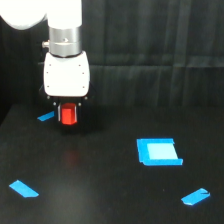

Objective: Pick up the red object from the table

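The red object (68, 114) is a stubby red-orange block sitting between the two dark fingers of my gripper (68, 122), under the white wrist housing at the exterior view's upper left. The jaws press against its sides, so the gripper is shut on it. A faint red glow shows on the black table (110, 190) some way below the block, and the block seems to hang clear of the surface. Its underside is lost against the dark background.
A blue square (158, 151) lies on the table at the exterior view's right. Blue tape strips lie beside the gripper (46, 117), at the front left (23, 188) and at the front right (195, 197). A black curtain hangs behind.
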Tool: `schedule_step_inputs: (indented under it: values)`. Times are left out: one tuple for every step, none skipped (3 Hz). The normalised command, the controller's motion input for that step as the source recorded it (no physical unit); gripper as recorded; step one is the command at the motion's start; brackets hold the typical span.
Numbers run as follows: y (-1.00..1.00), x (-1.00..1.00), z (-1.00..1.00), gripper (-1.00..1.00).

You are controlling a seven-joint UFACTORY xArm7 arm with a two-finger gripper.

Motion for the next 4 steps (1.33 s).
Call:
schedule_step_inputs:
  values:
    - [0.00,0.18,1.00,-0.99]
    - [-0.07,0.13,0.93,-0.95]
    - [-0.16,0.00,0.86,-0.84]
    - [0.02,0.10,0.78,-0.88]
